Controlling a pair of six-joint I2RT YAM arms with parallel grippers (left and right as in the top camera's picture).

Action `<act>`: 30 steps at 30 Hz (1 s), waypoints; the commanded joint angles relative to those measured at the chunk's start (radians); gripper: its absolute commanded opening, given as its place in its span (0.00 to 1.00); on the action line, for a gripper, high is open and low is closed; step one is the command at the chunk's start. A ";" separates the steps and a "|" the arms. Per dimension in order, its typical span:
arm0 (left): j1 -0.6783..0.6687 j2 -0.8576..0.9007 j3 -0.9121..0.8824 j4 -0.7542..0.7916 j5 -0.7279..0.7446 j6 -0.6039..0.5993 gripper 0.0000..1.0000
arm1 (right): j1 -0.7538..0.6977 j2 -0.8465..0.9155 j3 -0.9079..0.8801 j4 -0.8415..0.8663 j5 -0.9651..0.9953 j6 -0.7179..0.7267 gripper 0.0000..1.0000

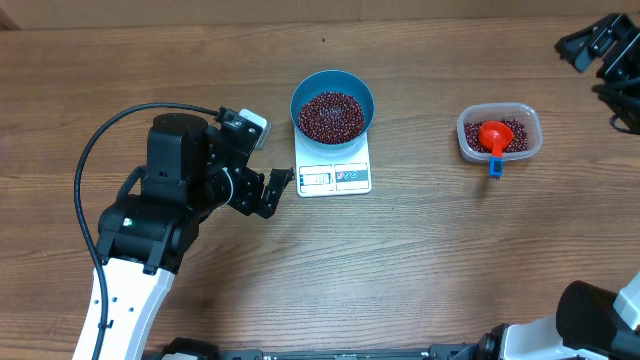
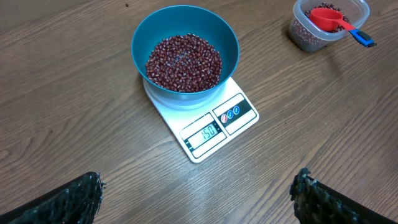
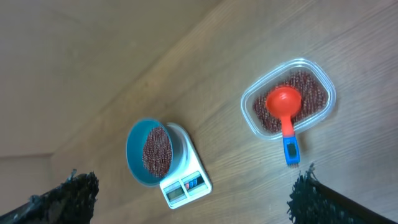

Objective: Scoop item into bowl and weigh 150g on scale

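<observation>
The blue bowl (image 1: 333, 100) stands on the white scale (image 1: 334, 172) at the table's middle, holding a heap of dark red-brown beans (image 1: 331, 116). In the left wrist view the bowl (image 2: 185, 37), the beans (image 2: 184, 62) and the scale (image 2: 208, 124) are ahead of me, and the display reads 150. My left gripper (image 1: 268, 192) hangs open just left of the scale, with nothing between its fingers (image 2: 198, 190). My right gripper (image 1: 588, 45) is high at the far right corner, open and empty (image 3: 193, 190), looking down on the bowl (image 3: 151, 152) and the scale (image 3: 186, 185).
A clear plastic tub (image 1: 499, 133) with more beans stands to the right of the scale. A red scoop (image 1: 493, 136) with a blue handle rests in it, the handle sticking out over the near rim. The left arm's black cable loops over the table's left side.
</observation>
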State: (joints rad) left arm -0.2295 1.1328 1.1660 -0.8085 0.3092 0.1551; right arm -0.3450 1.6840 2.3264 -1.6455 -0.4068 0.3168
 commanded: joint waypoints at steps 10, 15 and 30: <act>-0.006 -0.007 0.018 0.000 -0.003 -0.018 1.00 | 0.004 -0.060 0.016 -0.048 -0.036 -0.137 1.00; -0.006 -0.007 0.019 0.000 -0.003 -0.018 0.99 | 0.004 -0.159 0.016 -0.035 -0.031 -0.189 1.00; -0.006 -0.007 0.018 0.000 -0.003 -0.018 0.99 | 0.091 -0.853 -1.014 0.847 0.118 -0.304 1.00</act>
State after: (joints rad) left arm -0.2295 1.1328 1.1660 -0.8093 0.3084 0.1551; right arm -0.2897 0.9337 1.5330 -0.8948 -0.3069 0.0353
